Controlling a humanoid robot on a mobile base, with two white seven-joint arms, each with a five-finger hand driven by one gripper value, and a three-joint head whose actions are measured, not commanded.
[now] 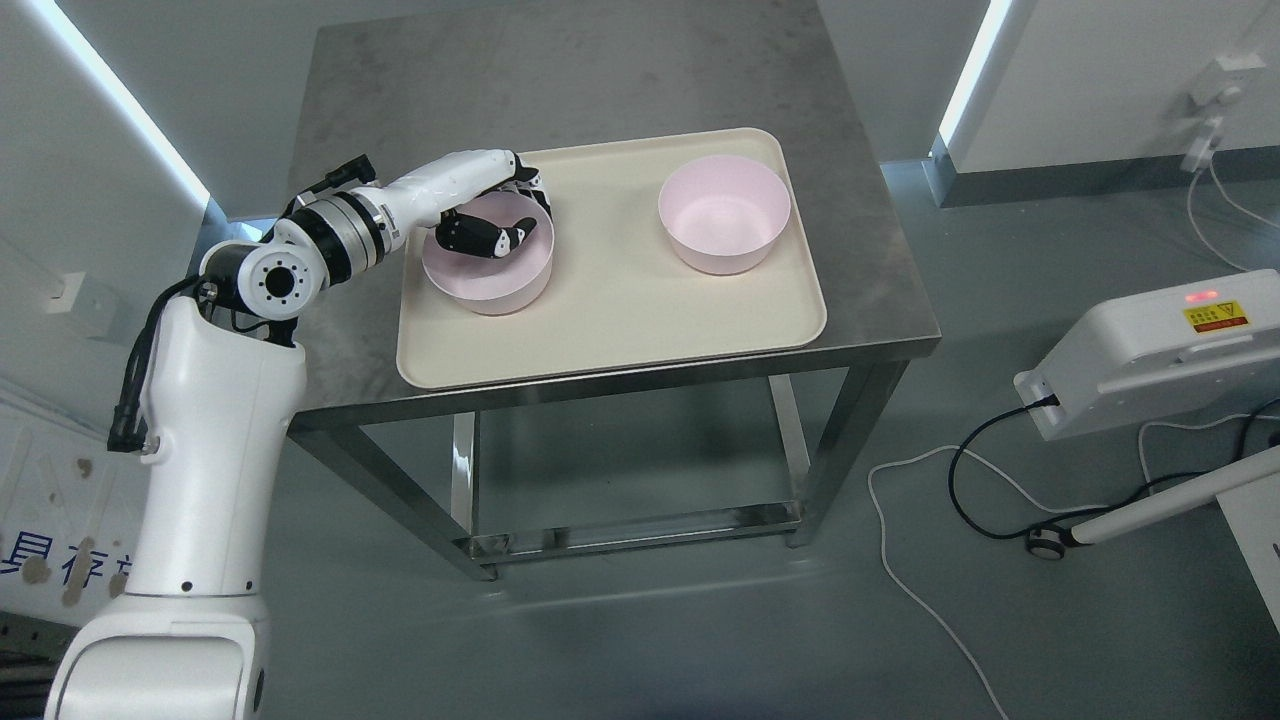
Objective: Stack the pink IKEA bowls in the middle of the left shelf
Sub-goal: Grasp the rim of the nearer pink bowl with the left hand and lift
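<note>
Pink plastic was what my left hand [492, 225] had closed on: the near bowl [488, 262], gripped at its far-right rim, my thumb tucked down inside the cavity and my other fingers [530, 190] curled over the outside of the wall. It was a pinch on the lip, not a cupping hold, so I judged the step in hand to be securing that grip before any lift. To do it well I needed the rim seated deep between thumb and fingers, pressure kept even so the thin wall would not flex or twist out, and the lift taken straight up so the bowl cleared the cream tray [610, 330] without dragging it across the steel table [600, 80].

My forearm reached forward and to the right from the shoulder, the wrist rolled so the palm faced down over the bowl. The bowl sat on the tray directly beneath my hand. The second bowl [724, 213] stood well off to the right of my hand on the same tray, untouched, and would be the one to nest into. No shelf showed from where I looked. My right arm was nowhere in view.
</note>
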